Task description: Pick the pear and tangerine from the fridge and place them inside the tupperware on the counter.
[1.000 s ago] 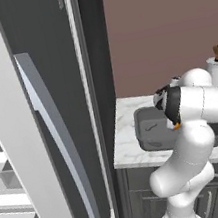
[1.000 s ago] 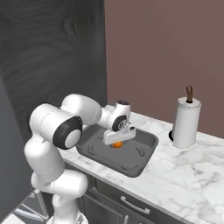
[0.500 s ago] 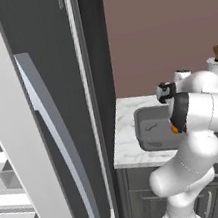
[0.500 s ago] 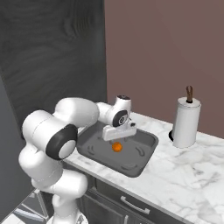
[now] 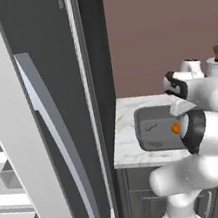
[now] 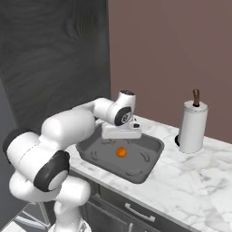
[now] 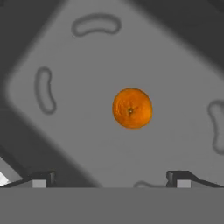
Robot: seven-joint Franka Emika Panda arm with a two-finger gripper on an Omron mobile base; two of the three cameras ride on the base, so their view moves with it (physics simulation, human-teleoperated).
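Gripper: my gripper [image 7: 111, 177] hangs above the tupperware [image 6: 149, 158], jaws spread wide and holding nothing; the 2 dark fingertips [image 7: 40, 178] stand well apart at the bottom of the hand view.
Tangerine: the tangerine [image 7: 132, 108] lies on the tray floor, near its middle, free of my fingers; the right base view shows the same orange ball [image 6: 121, 152] sitting alone inside the rim.
Pear: 1 fruit is in, so I judge the pear is next; I cannot see it from here.
Step in hand: I judge this to be the retreat after setting down fruit 1 of 2.
Doing it well: lift straight up before swinging, so neither finger clips the raised rim or nudges the ball into a roll; then turn toward the fridge [image 5: 51, 116] with the jaws kept wide.
Tupperware: shallow, dark grey, matte, rounded corners, with curved bean-shaped ridges pressed into the floor; the flat bottom gives a round fruit little to stop it.
Tangerine surface: bright orange, finely dimpled, with a small stem scar facing up.
Counter: the counter [image 6: 199, 181] is white marble-patterned and smooth, over dark cabinets.
Fridge door: dark grey with a long curved silvery handle; white shelves show at the left.
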